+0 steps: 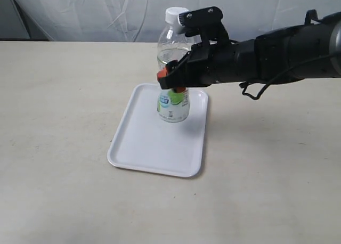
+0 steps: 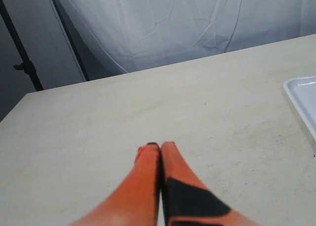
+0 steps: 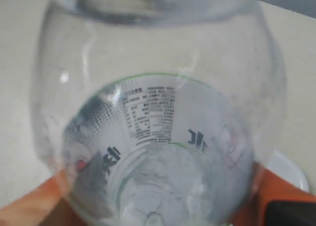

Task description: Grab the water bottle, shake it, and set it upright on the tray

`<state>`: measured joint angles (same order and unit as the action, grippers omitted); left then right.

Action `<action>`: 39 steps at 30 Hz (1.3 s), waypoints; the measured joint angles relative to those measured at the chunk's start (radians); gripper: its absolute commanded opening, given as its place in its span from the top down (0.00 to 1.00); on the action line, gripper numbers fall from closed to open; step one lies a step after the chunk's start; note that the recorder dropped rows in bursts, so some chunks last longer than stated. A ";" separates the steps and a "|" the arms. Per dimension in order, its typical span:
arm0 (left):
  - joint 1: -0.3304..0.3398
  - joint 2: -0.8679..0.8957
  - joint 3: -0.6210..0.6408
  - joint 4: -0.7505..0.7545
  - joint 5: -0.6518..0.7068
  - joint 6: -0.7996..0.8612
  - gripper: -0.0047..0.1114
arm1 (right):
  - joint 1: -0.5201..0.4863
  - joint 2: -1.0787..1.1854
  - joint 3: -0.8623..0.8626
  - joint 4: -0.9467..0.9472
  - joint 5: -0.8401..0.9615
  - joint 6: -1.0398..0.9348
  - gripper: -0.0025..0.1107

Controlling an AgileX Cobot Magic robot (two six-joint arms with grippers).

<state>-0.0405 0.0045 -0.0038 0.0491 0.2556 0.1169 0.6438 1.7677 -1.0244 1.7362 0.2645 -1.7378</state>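
Observation:
The water bottle (image 1: 173, 48), clear with a white cap and a lime label, is held upright in the air above the white tray (image 1: 154, 143); its base is clear of the tray surface. My right gripper (image 1: 171, 83) reaches in from the right and is shut on the bottle's middle, on the upper part of the label. In the right wrist view the bottle (image 3: 158, 112) fills the picture, and orange fingers (image 3: 284, 194) press both its sides around my right gripper (image 3: 153, 208). My left gripper (image 2: 160, 146) is shut and empty, well above bare table, with a tray corner (image 2: 302, 95) off to one side.
The tray lies on a beige table (image 1: 58, 111) with a white cloth backdrop (image 1: 96, 9) behind it. A dark stand (image 2: 22, 58) shows beyond the table's edge in the left wrist view. The left arm does not show in the exterior view.

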 measured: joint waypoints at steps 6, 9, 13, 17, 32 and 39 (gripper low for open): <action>0.000 0.000 0.000 0.000 0.000 0.000 0.96 | -0.005 0.041 -0.039 0.000 0.179 0.059 0.99; 0.000 0.000 0.000 0.000 0.000 0.000 0.96 | -0.001 0.049 -0.043 -0.002 0.248 0.016 0.99; 0.000 0.000 0.000 0.000 0.000 0.000 0.96 | -0.001 0.049 -0.044 -0.004 0.195 -0.029 0.99; 0.000 0.000 0.000 0.000 0.000 0.000 0.96 | -0.001 0.052 -0.044 -0.004 0.158 -0.014 0.99; 0.000 0.000 0.000 0.000 0.000 0.000 0.96 | -0.052 -0.019 -0.065 -0.001 0.201 0.254 0.99; 0.000 0.000 0.000 0.000 0.000 0.000 0.96 | -0.081 -0.017 -0.065 -0.003 0.224 0.217 0.99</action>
<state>-0.0405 0.0045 -0.0038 0.0491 0.2556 0.1169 0.5631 1.7505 -1.0891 1.7329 0.4888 -1.5210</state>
